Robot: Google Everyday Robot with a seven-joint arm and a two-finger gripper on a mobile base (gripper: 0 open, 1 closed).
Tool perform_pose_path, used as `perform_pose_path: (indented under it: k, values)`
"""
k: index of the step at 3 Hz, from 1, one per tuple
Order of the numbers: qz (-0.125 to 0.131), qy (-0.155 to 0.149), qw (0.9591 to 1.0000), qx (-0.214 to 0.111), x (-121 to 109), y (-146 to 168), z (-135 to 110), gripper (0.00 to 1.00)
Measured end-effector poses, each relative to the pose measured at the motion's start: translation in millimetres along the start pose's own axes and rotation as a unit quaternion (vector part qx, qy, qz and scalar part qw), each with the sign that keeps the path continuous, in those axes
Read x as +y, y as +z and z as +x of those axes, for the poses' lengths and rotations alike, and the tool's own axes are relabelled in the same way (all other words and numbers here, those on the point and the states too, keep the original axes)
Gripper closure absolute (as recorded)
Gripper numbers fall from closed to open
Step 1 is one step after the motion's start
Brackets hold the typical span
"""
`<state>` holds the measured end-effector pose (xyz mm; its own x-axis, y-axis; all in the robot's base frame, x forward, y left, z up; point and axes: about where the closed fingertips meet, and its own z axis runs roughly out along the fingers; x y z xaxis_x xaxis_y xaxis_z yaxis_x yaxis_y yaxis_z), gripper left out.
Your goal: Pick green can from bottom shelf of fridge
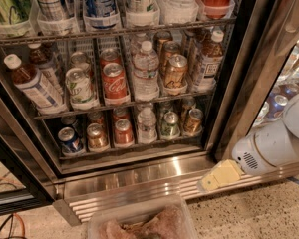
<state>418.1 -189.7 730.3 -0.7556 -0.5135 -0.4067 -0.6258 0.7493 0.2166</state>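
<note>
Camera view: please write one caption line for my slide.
The claw hangs low outside the fridge, apart from the green can on the bottom shelf.
</note>
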Motion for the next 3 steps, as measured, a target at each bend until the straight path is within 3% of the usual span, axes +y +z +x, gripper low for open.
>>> perform_pose_path:
  k: [2, 3]
  values:
    - [-0.012, 0.009, 0.9999, -0.005, 5, 19, -1, 0.00]
    - [-0.012, 0.044, 0.9987, -0.024, 5, 48, 5, 0.00]
